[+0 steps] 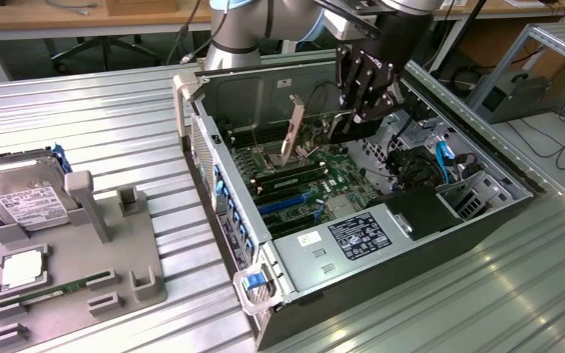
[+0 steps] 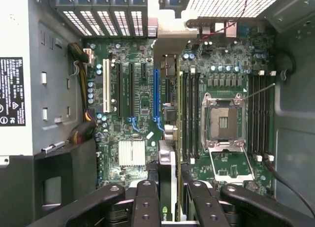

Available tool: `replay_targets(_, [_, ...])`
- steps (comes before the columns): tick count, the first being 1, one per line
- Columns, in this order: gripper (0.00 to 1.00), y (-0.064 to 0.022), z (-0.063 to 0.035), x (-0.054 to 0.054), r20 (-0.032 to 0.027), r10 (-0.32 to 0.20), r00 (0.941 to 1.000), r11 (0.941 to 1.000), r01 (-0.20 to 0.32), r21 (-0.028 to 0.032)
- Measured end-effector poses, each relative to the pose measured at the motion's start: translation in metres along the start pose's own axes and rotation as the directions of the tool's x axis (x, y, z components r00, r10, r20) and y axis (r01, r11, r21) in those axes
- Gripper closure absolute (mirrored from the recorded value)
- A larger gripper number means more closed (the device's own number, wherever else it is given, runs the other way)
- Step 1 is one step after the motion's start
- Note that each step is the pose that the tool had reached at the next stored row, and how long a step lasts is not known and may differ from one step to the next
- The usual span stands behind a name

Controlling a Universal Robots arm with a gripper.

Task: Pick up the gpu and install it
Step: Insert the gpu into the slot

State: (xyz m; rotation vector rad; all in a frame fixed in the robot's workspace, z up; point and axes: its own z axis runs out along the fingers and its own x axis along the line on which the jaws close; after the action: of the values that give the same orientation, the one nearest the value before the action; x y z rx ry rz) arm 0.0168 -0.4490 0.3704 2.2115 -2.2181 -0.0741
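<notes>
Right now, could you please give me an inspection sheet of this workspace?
Surface: ribbed metal table carrying an open computer case.
Job's things: gpu held over the motherboard, its bracket tilted, not seated.
Clutter: grey fixture holding a hard drive and a memory stick.
Grippers: pincer inside the case, shut on the gpu.
Cables: blue cables inside the case.
Surroundings: office chair behind the table; metal frame at the exterior view's right.

I'm seeing the gpu (image 2: pixel 167 175) hanging inside the case (image 1: pixel 381 300), the tray (image 1: pixel 115 265) lying at the exterior view's left.
</notes>
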Motion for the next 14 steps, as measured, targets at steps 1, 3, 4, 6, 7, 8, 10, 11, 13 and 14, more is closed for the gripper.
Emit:
replay_targets(1, [0.73, -0.0001, 0.0019, 0.000, 0.0000, 0.000, 1.0000, 1.0000, 0.000, 0.0000])
replay_targets(3, [0.73, -0.0002, 0.0057, 0.000, 0.0000, 0.000, 1.0000, 1.0000, 0.000, 0.0000])
replay_targets(4, [0.73, -0.0003, 0.0076, 0.000, -0.0001, 0.000, 1.0000, 1.0000, 0.000, 0.0000])
replay_targets(6, [0.73, -0.0004, 0.0107, 0.000, -0.0001, 0.000, 1.0000, 1.0000, 0.000, 0.0000])
replay_targets(7, [0.73, -0.0005, 0.0120, 0.000, -0.0001, 0.000, 1.0000, 1.0000, 0.000, 0.0000])
replay_targets(8, [0.73, -0.0005, 0.0134, 0.000, -0.0001, 0.000, 1.0000, 1.0000, 0.000, 0.0000])
replay_targets(10, [0.73, -0.0003, 0.0166, 0.000, 0.0000, 0.000, 1.0000, 1.0000, 0.000, 0.0000])
replay_targets(11, [0.73, 0.0008, 0.0179, 0.000, -0.0001, 0.000, 1.0000, 1.0000, 0.000, 0.0002])
replay_targets(13, [0.73, 0.0043, 0.0207, 0.001, -0.0001, 0.000, 1.0000, 1.0000, 0.000, 0.0028])
replay_targets(14, [0.73, 0.0059, 0.0221, 0.001, -0.0001, -0.001, 1.0000, 1.0000, 0.001, 0.0050])
